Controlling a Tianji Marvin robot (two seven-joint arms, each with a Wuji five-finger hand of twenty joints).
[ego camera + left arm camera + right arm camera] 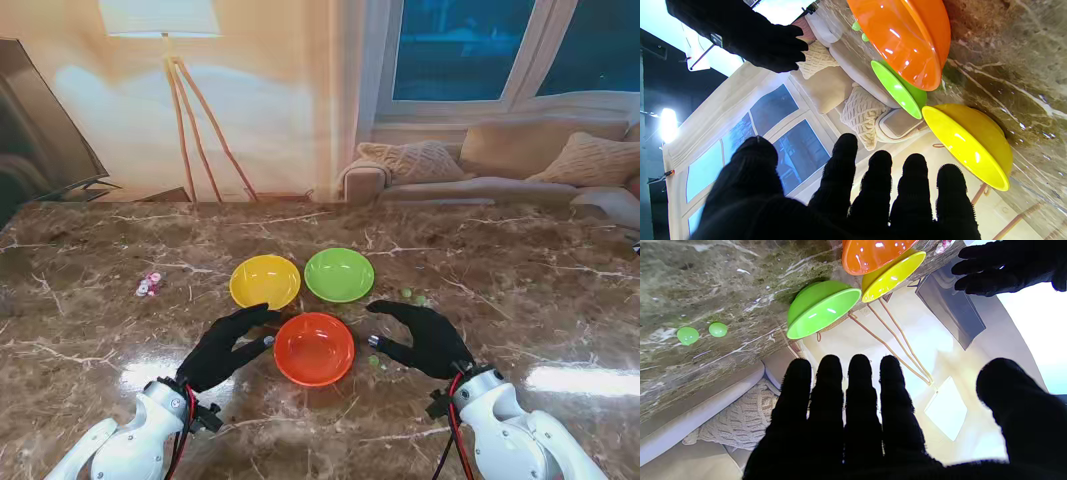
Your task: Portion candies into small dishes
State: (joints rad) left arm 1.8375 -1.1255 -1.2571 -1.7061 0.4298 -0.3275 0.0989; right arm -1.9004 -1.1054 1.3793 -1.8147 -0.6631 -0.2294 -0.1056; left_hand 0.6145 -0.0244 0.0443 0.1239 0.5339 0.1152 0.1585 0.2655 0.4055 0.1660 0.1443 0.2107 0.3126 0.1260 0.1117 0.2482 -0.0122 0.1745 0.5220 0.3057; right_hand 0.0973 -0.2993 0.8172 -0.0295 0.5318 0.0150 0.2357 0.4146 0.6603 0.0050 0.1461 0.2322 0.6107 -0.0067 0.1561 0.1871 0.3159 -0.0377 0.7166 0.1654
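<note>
Presently I hold both hands, left hand and right hand, empty with fingers spread, flanking the orange dish; green candies lie loose on the desk, pink candies far left.

The stand camera looks down from above; both wrist cameras, low and inverted, share the orange dish.

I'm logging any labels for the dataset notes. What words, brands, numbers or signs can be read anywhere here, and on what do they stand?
None can be read in any view.
Orange dish, yellow dish and green dish: plain, no print.
Pink candies and green candies: too small to show any marking.
Left hand and right hand: plain black gloves, no logo visible.
</note>
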